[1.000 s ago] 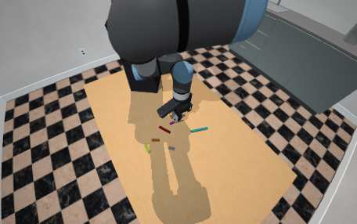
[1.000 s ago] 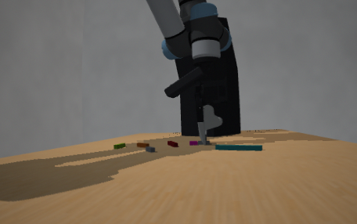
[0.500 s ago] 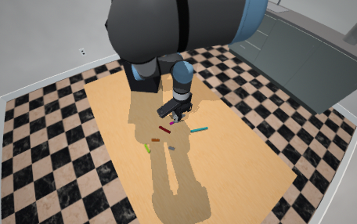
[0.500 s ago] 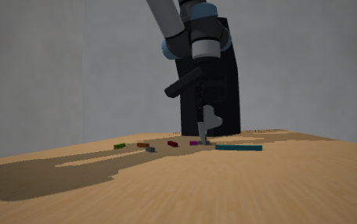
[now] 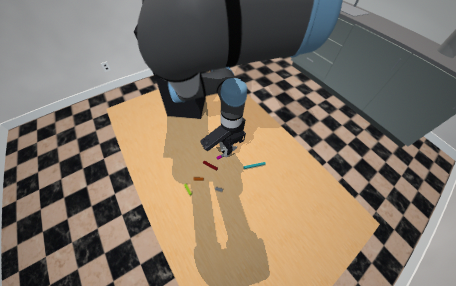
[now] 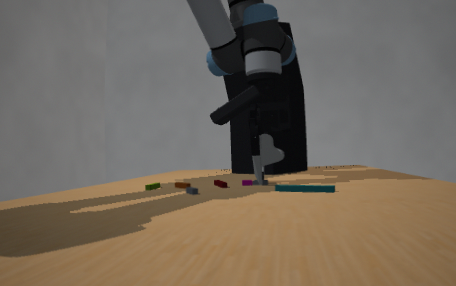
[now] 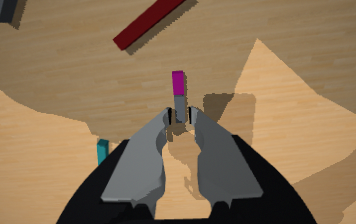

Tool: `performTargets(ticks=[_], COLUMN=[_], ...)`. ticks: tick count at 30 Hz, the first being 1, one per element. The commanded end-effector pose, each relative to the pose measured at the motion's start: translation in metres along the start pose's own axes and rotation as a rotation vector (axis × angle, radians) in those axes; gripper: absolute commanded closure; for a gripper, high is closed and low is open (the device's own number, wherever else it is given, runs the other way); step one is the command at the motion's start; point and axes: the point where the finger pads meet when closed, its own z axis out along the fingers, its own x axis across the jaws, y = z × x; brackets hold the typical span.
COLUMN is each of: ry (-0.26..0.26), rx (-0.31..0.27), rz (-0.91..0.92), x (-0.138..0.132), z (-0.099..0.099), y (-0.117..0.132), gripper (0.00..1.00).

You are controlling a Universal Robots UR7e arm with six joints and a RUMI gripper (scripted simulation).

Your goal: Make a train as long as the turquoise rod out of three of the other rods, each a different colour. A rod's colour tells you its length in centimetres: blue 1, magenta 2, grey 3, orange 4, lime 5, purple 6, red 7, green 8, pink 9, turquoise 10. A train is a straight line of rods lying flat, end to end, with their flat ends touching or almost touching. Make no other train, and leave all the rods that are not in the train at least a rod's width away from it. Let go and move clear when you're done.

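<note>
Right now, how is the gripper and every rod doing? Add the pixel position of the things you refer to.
Gripper (image 5: 226, 152) (image 6: 259, 181) (image 7: 179, 108): slightly open, holding nothing.
Near grey rod (image 6: 255, 183) (image 7: 179, 106): flat between the fingers, touching or almost touching magenta.
Magenta rod (image 5: 219, 157) (image 6: 247, 183) (image 7: 178, 83): flat.
Far grey rod (image 5: 219, 189) (image 6: 192, 191) (image 7: 7, 11): flat, apart.
Red rod (image 5: 210, 165) (image 6: 220, 184) (image 7: 147, 23): flat, apart.
Orange rod (image 5: 198, 179) (image 6: 182, 185): same.
Lime rod (image 5: 188, 189) (image 6: 152, 186): same.
Turquoise rod (image 5: 254, 165) (image 6: 305, 188) (image 7: 102, 152): same.
</note>
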Motion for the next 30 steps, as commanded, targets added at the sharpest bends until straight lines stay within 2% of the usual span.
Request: performTargets(ticks=[1, 16, 20, 26, 28, 30], ry=[-0.001, -0.001, -0.001, -0.001, -0.001, -0.001], rx=[0.0, 0.0, 0.0, 0.0, 0.0, 0.0], rz=[0.0, 0.0, 0.0, 0.0, 0.0, 0.0], x=[0.0, 0.0, 0.0, 0.0, 0.0, 0.0], z=[0.0, -0.004, -0.016, -0.048, -0.048, -0.059], y=[0.0, 0.0, 0.0, 0.0, 0.0, 0.0], gripper=[0.86, 0.86, 0.86, 0.86, 0.86, 0.86])
